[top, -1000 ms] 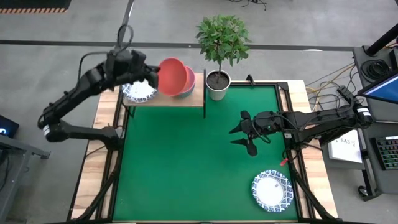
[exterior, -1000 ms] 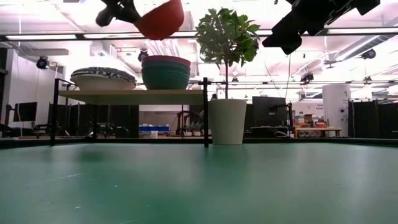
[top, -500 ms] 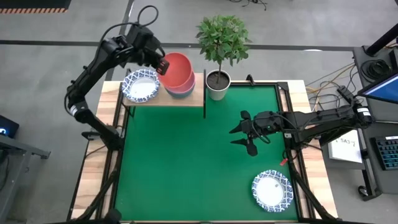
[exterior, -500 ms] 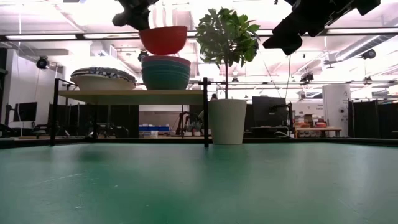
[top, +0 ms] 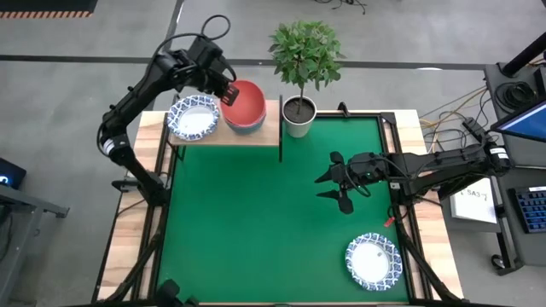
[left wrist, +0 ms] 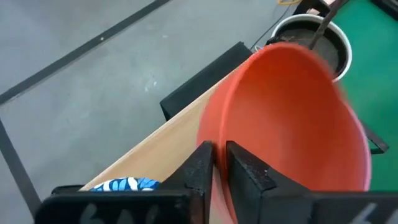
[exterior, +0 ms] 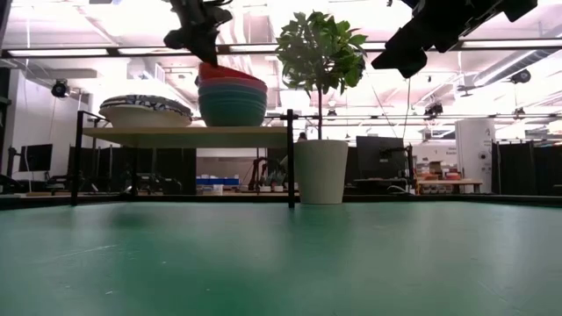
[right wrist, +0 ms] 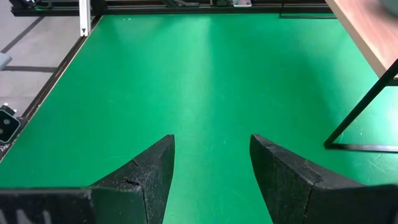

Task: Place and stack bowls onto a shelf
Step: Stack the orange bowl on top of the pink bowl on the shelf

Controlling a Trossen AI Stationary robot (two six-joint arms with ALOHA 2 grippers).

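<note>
Two fingers (left wrist: 200, 171) pinch red bowl (left wrist: 292, 118) rim.

Left claw (exterior: 204, 54) on red bowl (exterior: 230, 74) atop shelf (exterior: 189, 135) stack

Bright, even light falls from overhead. In the low view ceiling lamps (exterior: 290, 46) glare white, and the near green mat (exterior: 281, 263) is blurred. The red bowl (left wrist: 292, 118) looks smeared, perhaps by motion. Shadows are soft.
</note>
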